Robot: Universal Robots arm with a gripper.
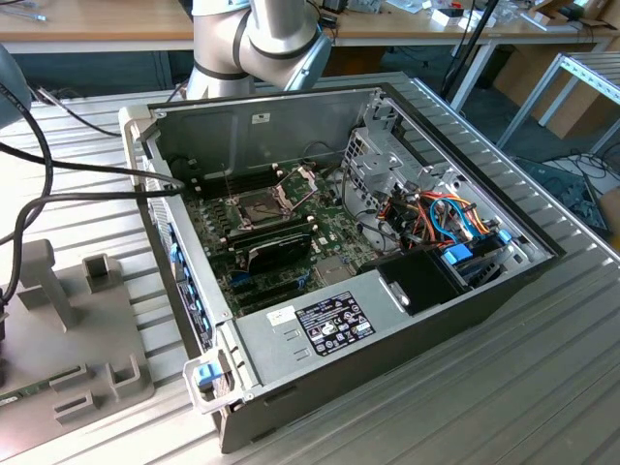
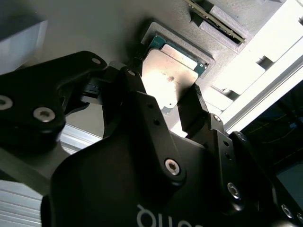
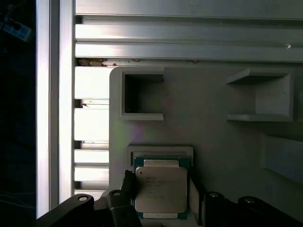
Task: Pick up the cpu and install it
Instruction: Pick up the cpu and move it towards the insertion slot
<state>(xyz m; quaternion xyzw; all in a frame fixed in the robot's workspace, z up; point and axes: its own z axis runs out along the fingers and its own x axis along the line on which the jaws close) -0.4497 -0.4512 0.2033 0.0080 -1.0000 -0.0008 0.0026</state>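
Observation:
The cpu [image 3: 160, 189], a flat square chip with a dull silver top and a green rim, lies in a shallow square recess of a grey holder block [image 3: 213, 132]. In the second wrist view the cpu [image 2: 170, 78] glints in the light. My gripper [image 2: 163, 87] hangs over it, and its black fingers [image 2: 137, 85] lie against two opposite edges of the chip. In the first wrist view my gripper [image 3: 161, 191] straddles the chip the same way. In the exterior view the motherboard's socket [image 1: 260, 205] stands bare with its hinged metal frame [image 1: 298, 179] flipped up.
The open computer case [image 1: 320, 334] lies on a slatted aluminium table [image 1: 542, 368], with drive cages and coloured cables at the exterior view's right. A black expansion card [image 1: 281, 252] sits near the socket. The grey holder block [image 1: 87, 329] lies left of the case. Black cables [image 1: 58, 170] cross above it.

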